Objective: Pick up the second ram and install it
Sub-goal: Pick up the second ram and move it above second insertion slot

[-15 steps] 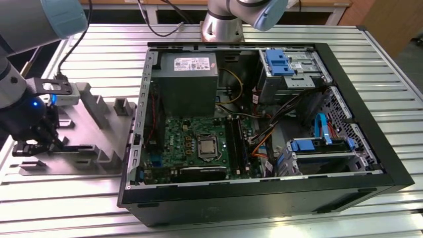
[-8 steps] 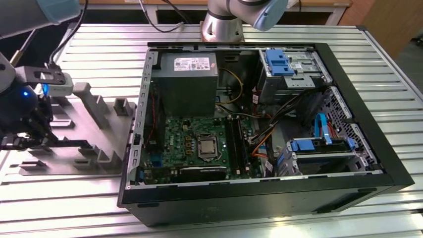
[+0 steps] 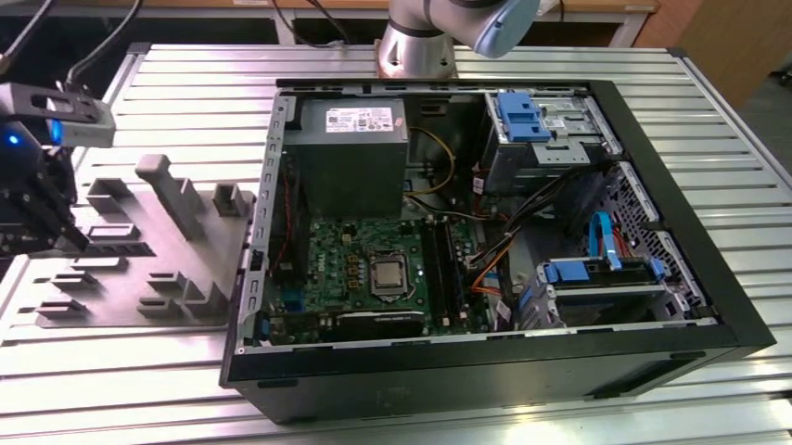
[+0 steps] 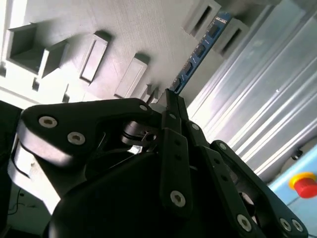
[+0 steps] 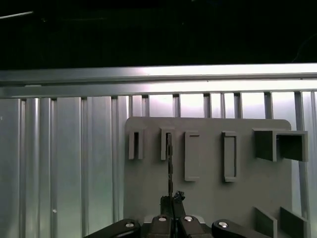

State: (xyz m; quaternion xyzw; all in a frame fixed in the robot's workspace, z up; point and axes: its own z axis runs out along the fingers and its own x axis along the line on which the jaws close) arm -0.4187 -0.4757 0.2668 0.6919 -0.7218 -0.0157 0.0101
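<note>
Open black computer tower case point(image 3: 495, 371) sits well off from black gripper point(image 4: 171, 94); install not done. Grey plastic fixture plate point(image 3: 130, 311) lies under gripper. Fingers look pinched on thin blue-green ram strip point(image 4: 198, 52), which is held up, out of its slot. Second wrist view shows chip face, first wrist view edge-on.

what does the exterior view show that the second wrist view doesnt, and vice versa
Exterior view: the open black computer case with its green motherboard. Second wrist view: the long blue-green circuit-board ram strip, with the black pincer shut on its near end. Both: that pincer, the grey plastic fixture plate, the ribbed metal table.
</note>
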